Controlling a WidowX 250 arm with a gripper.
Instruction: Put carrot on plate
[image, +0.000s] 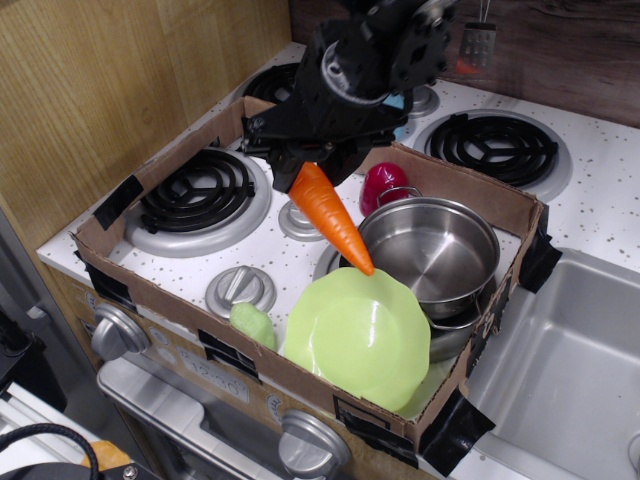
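Observation:
The orange toy carrot (333, 219) hangs tip down and tilted to the right, held at its top by my black gripper (312, 165). Its green top is hidden in the jaws. Its tip sits just above the far rim of the lime-green scalloped plate (362, 335), which leans against the steel pot (428, 250) at the front of the cardboard tray. The gripper is above the middle of the tray, up and left of the plate.
The cardboard tray (130, 190) walls in the toy stove top. Inside are a small pale green toy (252, 325), a dark red toy (383, 184), a burner (203, 193) and knobs (240, 288). A sink (570, 365) lies to the right.

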